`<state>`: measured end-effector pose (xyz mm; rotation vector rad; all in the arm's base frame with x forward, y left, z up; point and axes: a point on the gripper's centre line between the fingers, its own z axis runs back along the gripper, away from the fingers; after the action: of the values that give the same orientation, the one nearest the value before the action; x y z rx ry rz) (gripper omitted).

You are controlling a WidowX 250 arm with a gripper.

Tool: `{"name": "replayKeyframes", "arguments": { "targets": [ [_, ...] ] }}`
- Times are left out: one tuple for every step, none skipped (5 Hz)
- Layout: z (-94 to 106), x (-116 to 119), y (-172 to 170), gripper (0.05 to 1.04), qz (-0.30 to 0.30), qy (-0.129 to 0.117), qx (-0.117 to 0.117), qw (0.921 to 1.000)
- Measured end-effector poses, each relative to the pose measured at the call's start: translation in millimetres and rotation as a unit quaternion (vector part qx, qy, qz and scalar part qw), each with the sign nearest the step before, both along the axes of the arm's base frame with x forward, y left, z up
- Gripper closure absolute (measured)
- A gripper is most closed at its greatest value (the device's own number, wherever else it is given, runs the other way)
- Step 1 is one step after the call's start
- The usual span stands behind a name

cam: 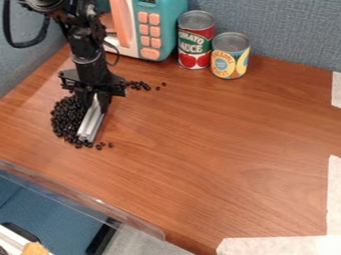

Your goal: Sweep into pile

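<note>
The main heap of black beans (65,119) lies at the left of the table, along the left side of a silver metal bar (92,122), some beans right up against it. A few loose beans sit just beyond the bar's near end, and a short trail of them lies on the wood to the right of the claw (94,101), toward the back. The claw points down over the heap's right side, its two fingers parted only by the bar's width and closed on its upper end; the bar slants down from them toward the near left, its low end among the beans. The tabletop (213,144) stretches widely to the right of the bar, as far as white tape (335,196) along the right side and near right corner. Toward the near left there is a shorter run of wood before a clear plastic rim (86,191) along that slanting edge, with blue surfaces below. At the back, a teal toy microwave (166,30) stands close behind the arm, then a tomato sauce can (196,42) and a yellow-labelled can (230,57) side by side, with the blue-gray partition (286,32) behind them.
</note>
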<state>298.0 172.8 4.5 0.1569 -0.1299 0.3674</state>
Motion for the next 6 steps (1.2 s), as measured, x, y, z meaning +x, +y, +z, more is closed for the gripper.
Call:
{"name": "replayKeyframes", "arguments": {
  "targets": [
    [10.2, -6, -1, 0.740, -0.008, 0.005, -0.004, 0.9999],
    [47.8, -1, -19, 0.740, -0.032, -0.027, 0.011, 0.9991],
    [62.5, 4, -43, 0.740, -0.046, -0.049, 0.003, 0.9977],
    [62.6, 16, -80, 0.740, -0.072, -0.053, -0.019, 0.9958],
    [50.4, 36, -104, 0.740, -0.085, -0.045, -0.035, 0.9948],
    [32.0, 60, -116, 0.740, -0.084, -0.038, -0.053, 0.9943]
  ]
}}
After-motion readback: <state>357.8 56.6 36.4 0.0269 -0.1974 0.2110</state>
